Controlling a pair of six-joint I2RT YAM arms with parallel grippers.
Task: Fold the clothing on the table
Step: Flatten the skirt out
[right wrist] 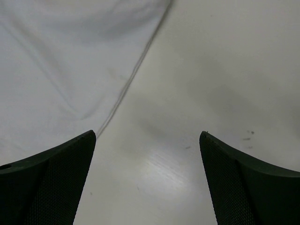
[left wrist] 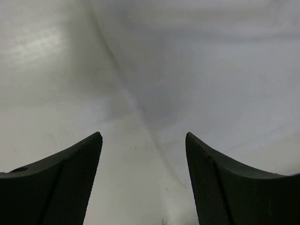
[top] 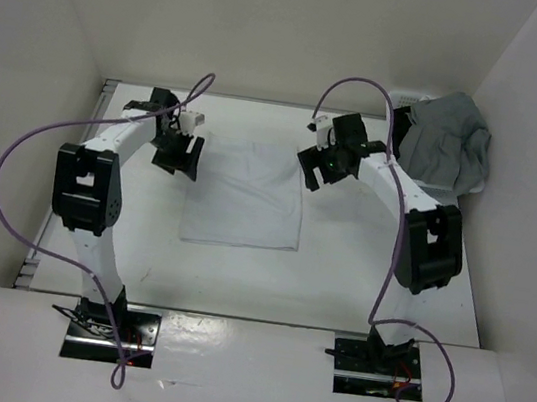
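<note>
The white clothing (top: 245, 196) lies flat on the table (top: 339, 272) as a neat, roughly rectangular shape between the two arms. My left gripper (top: 176, 154) hovers at its far left corner, open and holding nothing. In the left wrist view the gripper (left wrist: 143, 138) has a fabric edge running between its fingers, with clothing (left wrist: 220, 70) to the right. My right gripper (top: 320, 163) is open at the far right corner. In the right wrist view the gripper (right wrist: 146, 136) is over bare table (right wrist: 225, 70), and the hemmed clothing (right wrist: 61, 61) lies to the upper left.
A larger grey garment (top: 446, 147) is heaped over a white basket (top: 405, 98) at the far right corner. White walls close in the table on the left, back and right. Purple cables (top: 20, 174) loop off both arms.
</note>
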